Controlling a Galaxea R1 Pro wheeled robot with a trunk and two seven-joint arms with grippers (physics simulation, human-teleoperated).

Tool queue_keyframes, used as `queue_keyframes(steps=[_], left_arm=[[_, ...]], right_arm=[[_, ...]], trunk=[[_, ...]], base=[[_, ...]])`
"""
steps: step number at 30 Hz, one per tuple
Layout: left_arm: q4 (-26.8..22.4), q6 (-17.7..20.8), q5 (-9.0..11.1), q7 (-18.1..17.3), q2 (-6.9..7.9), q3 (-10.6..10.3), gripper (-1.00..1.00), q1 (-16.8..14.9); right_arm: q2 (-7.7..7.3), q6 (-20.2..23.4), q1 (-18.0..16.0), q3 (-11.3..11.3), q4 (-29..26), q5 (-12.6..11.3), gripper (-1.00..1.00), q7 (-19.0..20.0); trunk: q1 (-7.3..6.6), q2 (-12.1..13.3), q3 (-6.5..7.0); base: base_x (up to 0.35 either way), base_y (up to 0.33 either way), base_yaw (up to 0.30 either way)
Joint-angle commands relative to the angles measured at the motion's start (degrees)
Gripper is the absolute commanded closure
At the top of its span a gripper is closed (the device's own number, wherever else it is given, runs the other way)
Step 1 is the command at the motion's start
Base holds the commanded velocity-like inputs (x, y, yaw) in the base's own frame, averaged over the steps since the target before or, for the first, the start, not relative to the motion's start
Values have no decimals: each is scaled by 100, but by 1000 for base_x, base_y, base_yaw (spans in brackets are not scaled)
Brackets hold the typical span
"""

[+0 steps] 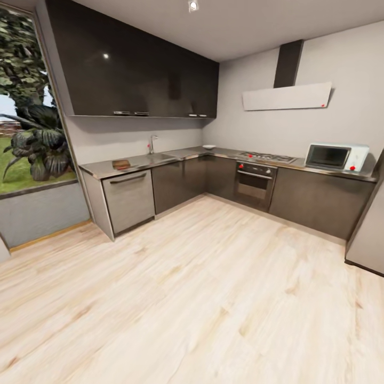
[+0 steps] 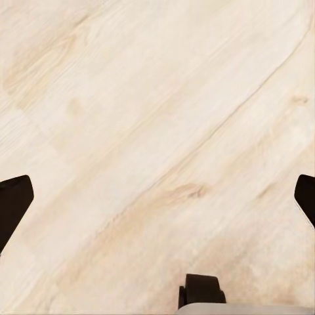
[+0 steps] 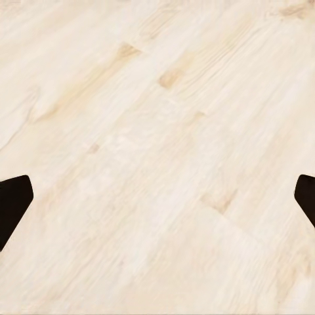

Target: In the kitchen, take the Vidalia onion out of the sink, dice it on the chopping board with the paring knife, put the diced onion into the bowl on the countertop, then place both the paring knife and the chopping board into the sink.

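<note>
At the far left of the head view, a tall window (image 1: 24,106) with dark foliage outside is seen, and beneath it a grey sill wall. To the right of the window, the countertop (image 1: 101,169) runs along the back wall under dark upper cabinets (image 1: 138,64), and the chopping board (image 1: 121,164) is seen lying flat on it, near its left end, above a steel-fronted dishwasher (image 1: 129,198). Just beyond the board, the sink (image 1: 154,158) is set into the worktop with its curved tap (image 1: 152,143) rising behind it; the inside of the basin cannot be made out, so the onion's place cannot be told. Farther right, in the corner where the worktop turns, the bowl (image 1: 209,146) is seen as a small white shape. Next along are a gas hob (image 1: 266,157) over an oven (image 1: 256,181), an extractor hood (image 1: 288,96) on the wall, and a white microwave (image 1: 336,157). All of these are well apart from both grippers, across a wide stretch of pale wooden floor (image 1: 192,298). In the left wrist view, the left gripper (image 2: 157,197) is held over bare floorboards, its two dark fingertips (image 2: 13,203) spread wide to the picture's edges, released, with nothing between them; a dark caster (image 2: 203,289) of the base is seen below it. In the right wrist view, the right gripper (image 3: 157,197) is likewise spread wide over the floor, its fingertips (image 3: 13,203) apart and nothing grasped.
</note>
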Motion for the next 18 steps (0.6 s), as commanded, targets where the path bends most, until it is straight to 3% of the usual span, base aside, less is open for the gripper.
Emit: queue_keyframes(steps=[1, 18], left_arm=[[-3, -12, 2, 2, -1, 7, -100, 0], [-3, -13, 2, 2, -1, 0, -100, 0]], right_arm=[[2, -13, -2, 2, 0, 2, -100, -19], [-1, -13, -2, -7, 0, 2, -100, -19]], trunk=[[3, -2, -5], [3, -2, -5]], base=[[324, 0, 0], [324, 0, 0]])
